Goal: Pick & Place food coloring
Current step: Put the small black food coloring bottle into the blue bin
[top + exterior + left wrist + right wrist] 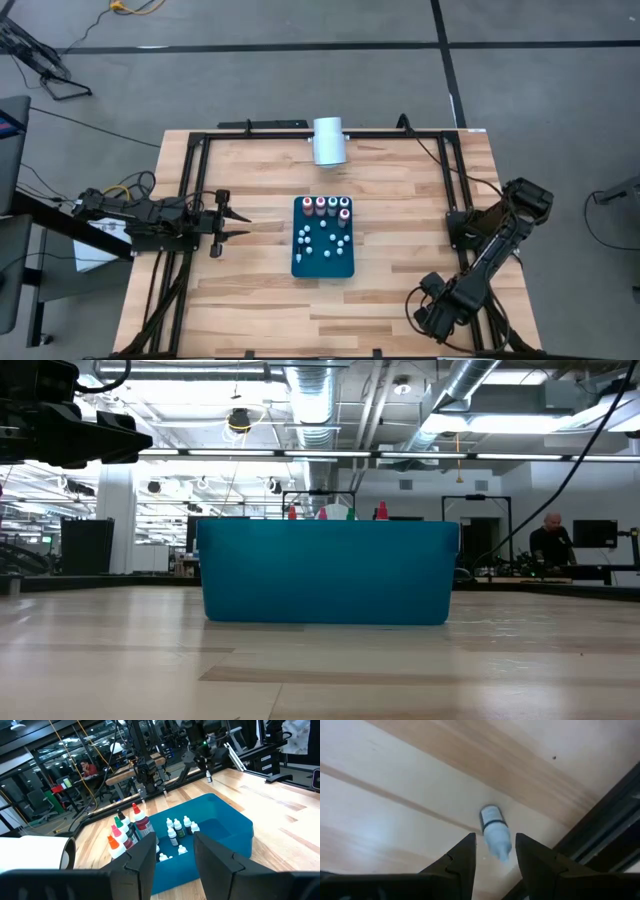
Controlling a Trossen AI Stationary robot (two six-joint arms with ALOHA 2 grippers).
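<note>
- The food coloring (pixel 323 226), a set of tiny plastic dropper bottles, stands in a dark teal rectangular tray (pixel 345 268) at the middle of the pale wooden table (pixel 260 300); a few taller bottles with reddish, green and dark bodies line the tray's far edge, small whitish ones are scattered nearer.
- One more small whitish bottle (pixel 495 831) stands upright on the bare wood near the table's black frame rail, seen in both wrist views.
- Judged by look, each bottle is very light, stiff yet slightly squeezable, smooth, and easily toppled; a gentle pinch across the body below the cap seems safest.
- Most of the tray's bottles stand upright, long axes vertical, caps up, but one small one lies on its side at the tray's left; the axis of the bottle on the bare wood is vertical, narrow tip up.
- The left gripper (pixel 238 223) hovers left of the tray, jaws released and empty.
- The right gripper (pixel 494 851) hangs over the bottle on the bare wood, jaws spread, gripping nothing.
- A large white cylinder (pixel 328 140) lies at the table's far edge.
</note>
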